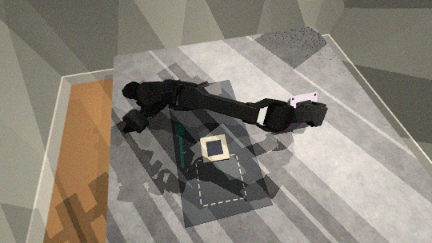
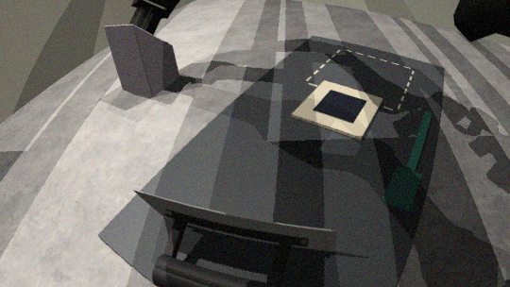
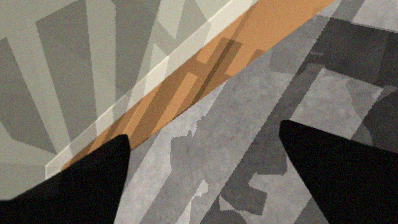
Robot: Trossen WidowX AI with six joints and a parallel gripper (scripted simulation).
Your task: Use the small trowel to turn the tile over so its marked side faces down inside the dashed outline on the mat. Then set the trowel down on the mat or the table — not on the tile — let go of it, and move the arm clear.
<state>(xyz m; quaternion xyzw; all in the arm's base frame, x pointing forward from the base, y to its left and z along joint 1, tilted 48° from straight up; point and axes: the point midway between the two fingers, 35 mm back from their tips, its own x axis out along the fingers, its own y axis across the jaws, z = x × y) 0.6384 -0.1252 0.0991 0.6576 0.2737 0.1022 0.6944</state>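
The tile (image 1: 205, 149) (image 2: 307, 109) is a pale square with a dark square mark on its upper face. It lies flat on the grey mat (image 1: 192, 217) (image 2: 189, 189), mostly outside the dashed outline (image 1: 205, 205) (image 2: 414, 72), overlapping one edge of it. The green trowel (image 1: 179, 129) (image 2: 403, 189) lies on the mat near its side edge, beside the tile and apart from it. My gripper (image 3: 205, 134) is open, with nothing between its fingers in the wrist view. It is away from tile and trowel, towards the orange strip.
The black arm (image 1: 232, 105) reaches across above the far part of the mat in the top view. A pale block (image 1: 304, 97) (image 2: 142, 61) stands beyond the mat. An orange strip (image 1: 86, 132) (image 3: 270, 25) borders the table. A dark bracket (image 2: 236, 222) blocks part of the exterior view.
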